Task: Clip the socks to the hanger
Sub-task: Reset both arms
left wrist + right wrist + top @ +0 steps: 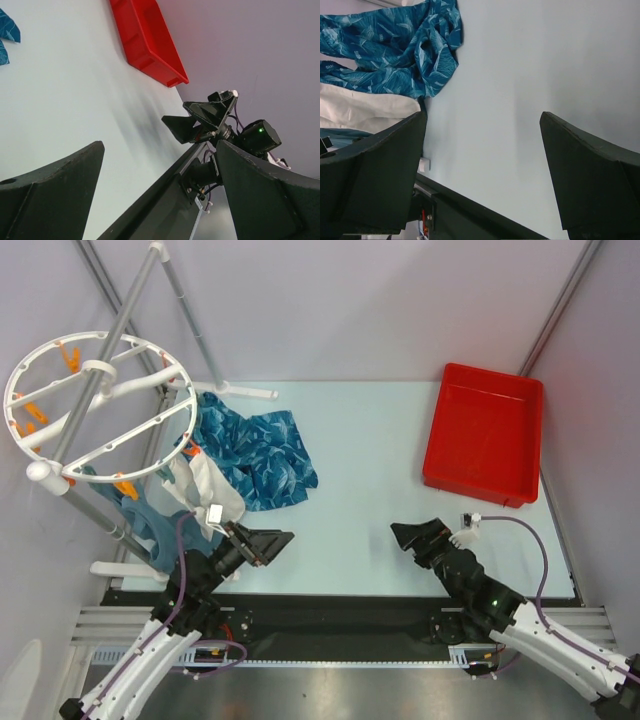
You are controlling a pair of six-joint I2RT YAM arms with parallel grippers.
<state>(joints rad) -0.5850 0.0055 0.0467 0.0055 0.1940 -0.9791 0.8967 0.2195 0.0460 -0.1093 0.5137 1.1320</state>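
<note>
- the hanger (110, 336), a white spoked ring with orange clips (68, 358) on its rim, hangs tilted on the grey rack poles (190, 315) at the far left, above the table's left edge.
- the socks (200, 485) hang as a bunch of white fabric just below the hanger's near rim, held by an orange clip; how many there are cannot be told.
- a grey-blue garment (150, 522) lies against the socks on the near left side, and a blue patterned cloth (255, 455) touches them on the right.
- the left gripper (268, 543) hovers near the table's front edge, just right of the socks, pointing right; its jaws stand wide apart with only bare table between them.
- the right gripper (415, 537) sits right of centre, pointing left toward the cloth pile; its jaws are also spread wide, gripping nothing.
- a red tray (470, 380) rests at the far right, well apart from the socks.
</note>
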